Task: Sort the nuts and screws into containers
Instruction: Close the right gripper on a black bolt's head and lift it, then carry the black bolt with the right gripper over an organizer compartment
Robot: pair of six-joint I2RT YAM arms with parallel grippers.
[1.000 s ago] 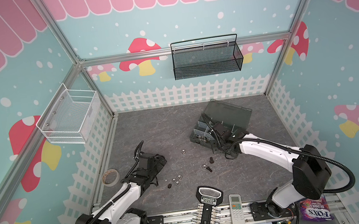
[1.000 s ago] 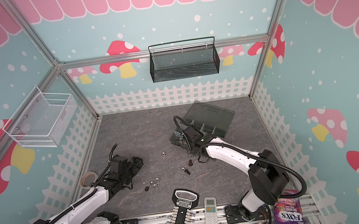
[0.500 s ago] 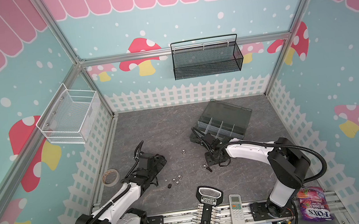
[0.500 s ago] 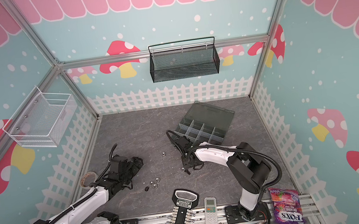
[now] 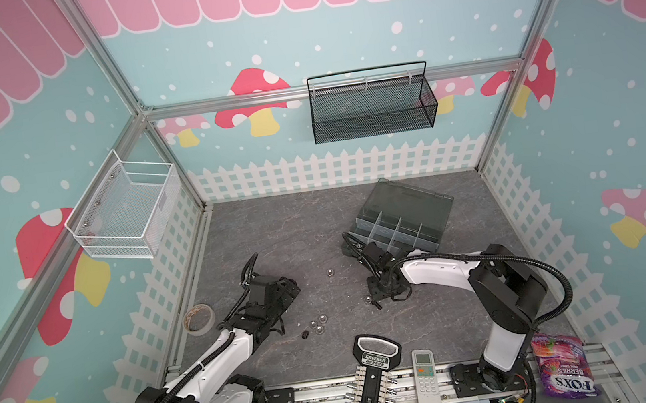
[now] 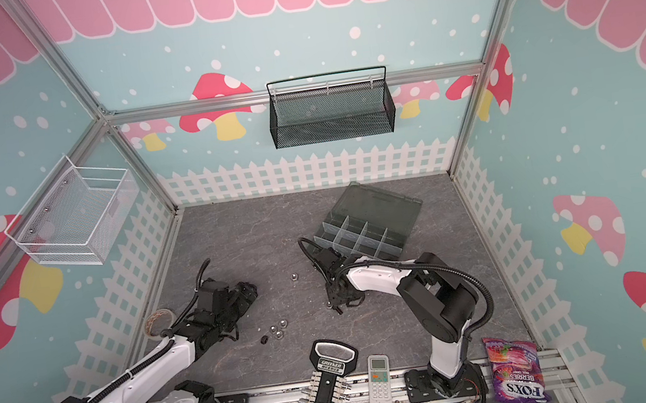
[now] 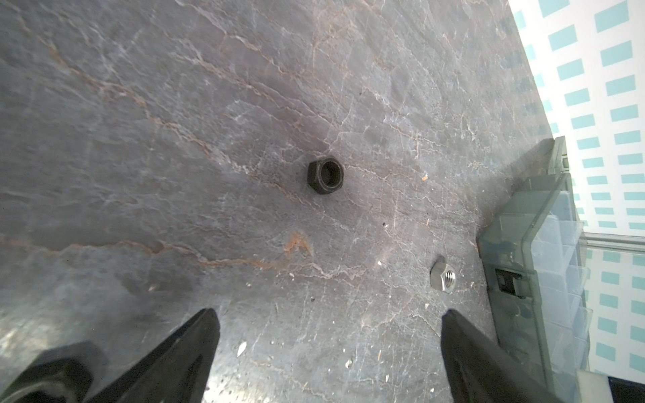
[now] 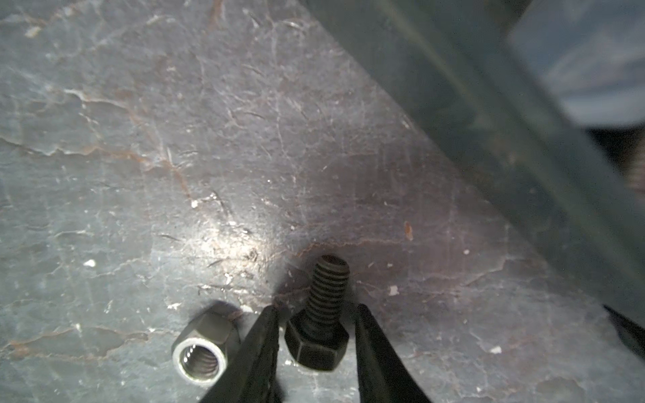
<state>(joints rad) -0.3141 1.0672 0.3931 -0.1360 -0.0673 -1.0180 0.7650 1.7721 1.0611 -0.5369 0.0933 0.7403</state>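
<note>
My right gripper (image 8: 317, 307) is down on the floor in front of the organiser box (image 5: 403, 222). Its open jaws straddle the hex head of a black screw (image 8: 319, 335) that lies flat, with narrow gaps on both sides. A silver nut (image 8: 200, 352) lies just outside one finger. In both top views this gripper (image 6: 336, 303) points down at the floor. My left gripper (image 7: 330, 314) is wide open and empty, low over the floor (image 5: 290, 288). Ahead of it lie a black nut (image 7: 325, 176) and a silver nut (image 7: 444, 276) near the box's containers (image 7: 523, 244). More nuts (image 5: 318, 323) cluster between the arms.
A tape roll (image 5: 199, 319) lies left of the left arm. A socket rack (image 5: 371, 389), a remote (image 5: 425, 372) and a candy bag (image 5: 564, 369) lie along the front edge. A black mesh basket (image 5: 372, 104) and a white wire basket (image 5: 125, 210) hang on the walls.
My right gripper has come away from the organiser box, dropped to the floor in front of it and narrowed its jaws around the black screw. The left arm has not moved.
</note>
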